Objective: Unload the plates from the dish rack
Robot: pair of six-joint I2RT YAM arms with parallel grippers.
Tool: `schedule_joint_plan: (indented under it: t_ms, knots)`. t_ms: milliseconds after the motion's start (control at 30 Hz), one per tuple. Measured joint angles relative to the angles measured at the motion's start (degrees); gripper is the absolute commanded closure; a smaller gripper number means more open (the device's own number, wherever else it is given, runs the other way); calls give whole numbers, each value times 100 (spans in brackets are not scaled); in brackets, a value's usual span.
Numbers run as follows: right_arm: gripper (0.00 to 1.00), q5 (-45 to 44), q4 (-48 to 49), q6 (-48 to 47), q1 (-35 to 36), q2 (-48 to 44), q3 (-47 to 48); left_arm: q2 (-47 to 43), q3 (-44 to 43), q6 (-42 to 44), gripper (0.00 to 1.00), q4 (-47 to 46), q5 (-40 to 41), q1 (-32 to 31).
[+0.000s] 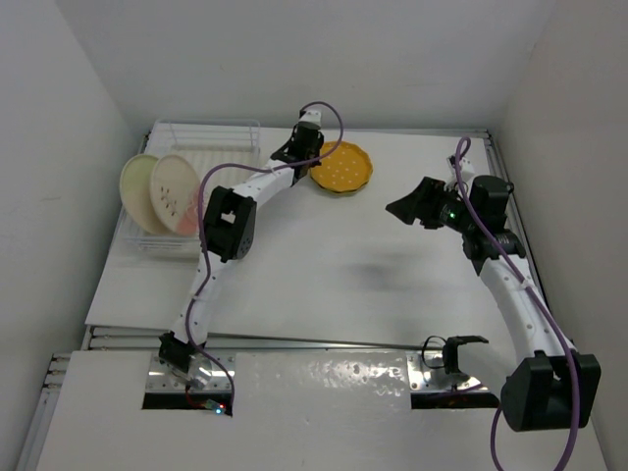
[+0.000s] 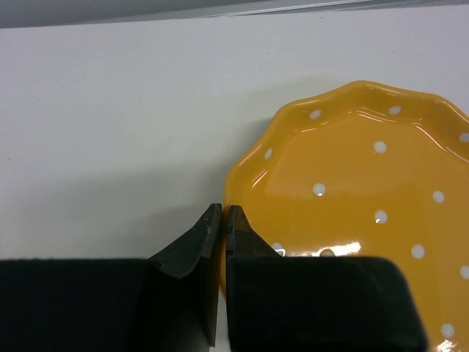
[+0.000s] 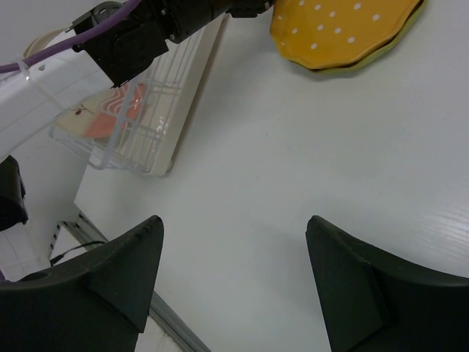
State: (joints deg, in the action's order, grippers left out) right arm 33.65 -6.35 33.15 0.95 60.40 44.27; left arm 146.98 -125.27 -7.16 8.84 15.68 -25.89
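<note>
The orange plate with white dots (image 1: 343,167) lies flat on the table right of the dish rack (image 1: 201,137). My left gripper (image 1: 312,160) is shut on the orange plate's left rim; in the left wrist view the jaws (image 2: 223,210) pinch the rim of the plate (image 2: 366,176). In the right wrist view the orange plate (image 3: 341,29) rests on the lime green plate, of which only an edge (image 3: 386,50) shows. The pale green-cream plate (image 1: 137,188) and the cream-and-pink plate (image 1: 179,191) stand in the rack. My right gripper (image 1: 405,210) is open and empty above the table (image 3: 234,220).
The rack (image 3: 157,110) stands at the table's far left corner. White walls close in at the back and on both sides. The table's near edge has a metal rail (image 1: 294,341).
</note>
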Motion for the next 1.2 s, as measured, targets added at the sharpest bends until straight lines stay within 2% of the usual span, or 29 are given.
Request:
schedule_joint_plan:
  t_ms: [167, 267, 300, 367, 467, 600, 767, 900, 1000, 1100, 1200]
  knots:
    - [22, 0, -28, -17, 0, -17, 0, 0, 2, -22, 96, -7, 2, 0]
    - [22, -2, -28, -24, 0, -46, 0, 0, 4, -46, 84, -4, -7, 2]
    - [22, 0, -28, -28, 0, -52, 0, 0, 7, -68, 75, 0, -24, 9]
    - [22, -2, -31, -42, 0, -55, 0, -4, 39, -118, 67, 50, -101, 13]
    - [22, -2, -35, -61, 0, -55, 0, -11, 44, -205, 50, 173, -254, 22]
    - [21, -17, -44, -122, 0, -55, 2, -48, -197, -269, 42, 444, -431, 46]
    - [20, -66, -175, -350, 0, 35, 74, -560, -682, -140, 30, 883, -588, 61]
    - [20, -81, -304, -586, 0, 210, 240, -1462, -977, 376, 28, 1493, -516, 168]
    - [21, -83, -332, -776, 0, 302, 304, -2496, -693, 898, 29, 1967, -144, 426]
    - [21, -61, -385, -935, 0, 398, 304, -3351, -555, 1366, 30, 2592, 229, 1071]
    - [22, 13, -455, -1023, 0, 562, 304, -3718, -544, 1685, 29, 3318, 544, 1873]
